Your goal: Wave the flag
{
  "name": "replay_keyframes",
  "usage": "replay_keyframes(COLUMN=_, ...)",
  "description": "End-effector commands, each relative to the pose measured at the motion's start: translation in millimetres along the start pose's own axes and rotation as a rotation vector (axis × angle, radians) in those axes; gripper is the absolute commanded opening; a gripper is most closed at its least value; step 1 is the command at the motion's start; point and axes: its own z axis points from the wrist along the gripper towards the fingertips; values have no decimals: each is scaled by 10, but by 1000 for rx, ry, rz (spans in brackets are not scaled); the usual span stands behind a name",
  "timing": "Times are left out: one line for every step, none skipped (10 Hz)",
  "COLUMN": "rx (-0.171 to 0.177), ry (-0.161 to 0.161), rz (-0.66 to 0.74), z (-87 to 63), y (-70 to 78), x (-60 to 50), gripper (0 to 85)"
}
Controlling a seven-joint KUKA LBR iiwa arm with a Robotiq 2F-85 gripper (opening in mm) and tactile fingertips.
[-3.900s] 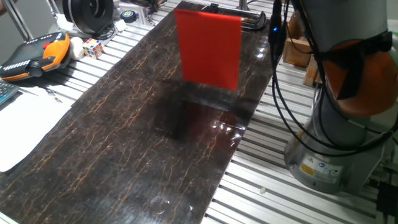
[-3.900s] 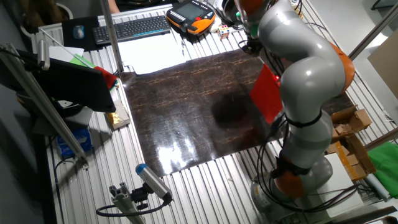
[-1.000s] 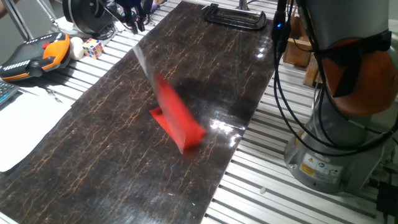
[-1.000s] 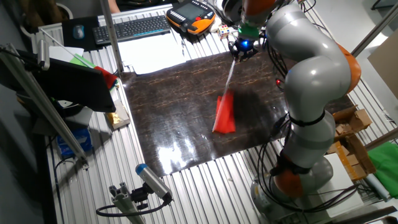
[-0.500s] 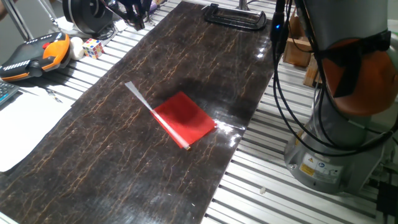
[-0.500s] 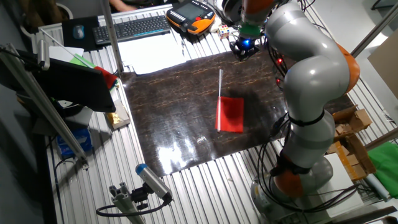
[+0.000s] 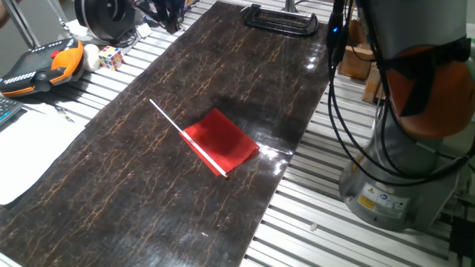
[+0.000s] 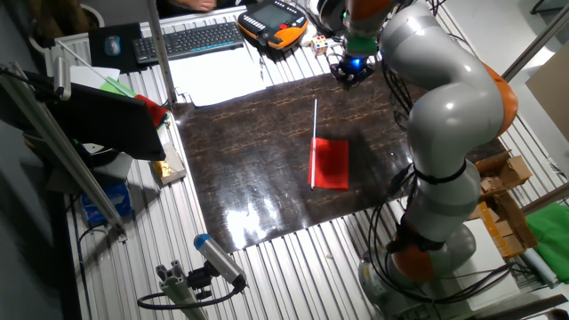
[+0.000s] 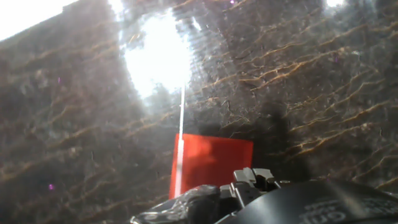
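The flag (image 7: 220,141) lies flat on the dark marbled board (image 7: 133,185), red sheet toward the robot side, its thin white stick (image 7: 167,117) pointing to the left edge. It also shows in the other fixed view (image 8: 332,164) and in the hand view (image 9: 214,163). My gripper (image 7: 167,9) hangs above the far left corner of the board, well apart from the flag, empty, fingers closed. In the other fixed view my gripper (image 8: 349,73) is above the board's far edge, beyond the stick's tip.
An orange teach pendant (image 7: 41,63), a Rubik's cube (image 7: 110,57) and a white sheet (image 7: 30,152) lie left of the board. A black clamp (image 7: 282,21) sits at its far end. The robot base (image 7: 393,185) and cables stand right. A keyboard (image 8: 191,40) lies behind.
The flag fell from upright in my gripper to flat on the board. Over the last half second it has stayed still, and my gripper has moved sideways.
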Motion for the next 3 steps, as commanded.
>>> replay_keyframes(rx=15, ry=-13, rz=-222, z=-4, y=-2, x=12, gripper=7)
replay_keyframes(rx=16, ry=-10, rz=-230, z=-6, y=-2, x=18, gripper=7)
replay_keyframes(rx=16, ry=-9, rz=-235, z=-4, y=0, x=22, gripper=7)
